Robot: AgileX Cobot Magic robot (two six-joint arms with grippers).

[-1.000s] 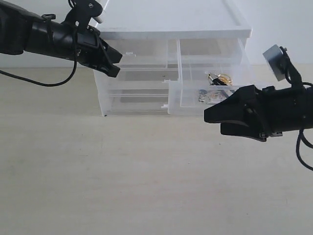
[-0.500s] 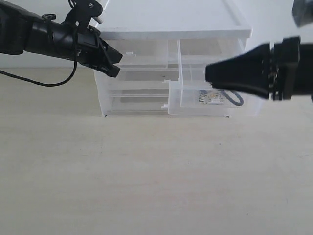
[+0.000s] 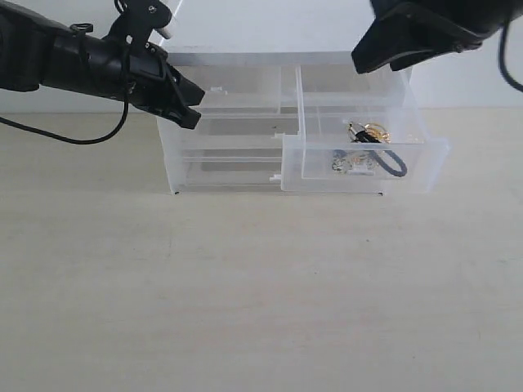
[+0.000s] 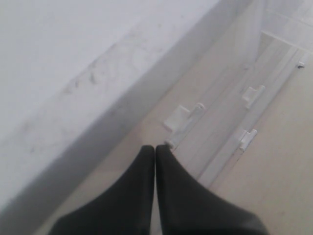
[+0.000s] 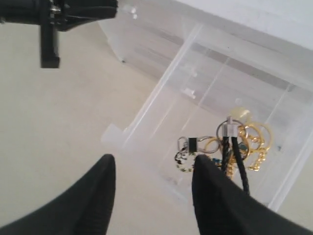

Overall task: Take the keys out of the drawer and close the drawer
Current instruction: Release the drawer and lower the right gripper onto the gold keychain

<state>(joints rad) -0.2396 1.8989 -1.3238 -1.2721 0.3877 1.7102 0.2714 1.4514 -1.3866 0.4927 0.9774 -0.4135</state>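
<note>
A pale wood-grain tabletop (image 3: 245, 294) and a plain white wall (image 3: 466, 90) are seen in the exterior view. A clear plastic cabinet with a white top (image 3: 278, 33) is set on the tabletop, its clear frosted right-hand top drawer (image 3: 425, 167) pulled out. The keys (image 3: 366, 147), a small bunch of gold rings on a black cord, are seen near the drawer's front, and the black right gripper (image 3: 364, 59) is held up over it. In the left wrist view the black left gripper (image 4: 155, 149) is shown pressed together and empty beside a small white tab handle (image 4: 183, 115). In the right wrist view the right gripper (image 5: 154, 161) is shown with jaws parted, empty, over the keys (image 5: 234, 142). A finger could be landed on the drawer (image 5: 156, 93) wall by an off-centre descent, or only the cord could be snagged and the bunch dropped.
</note>
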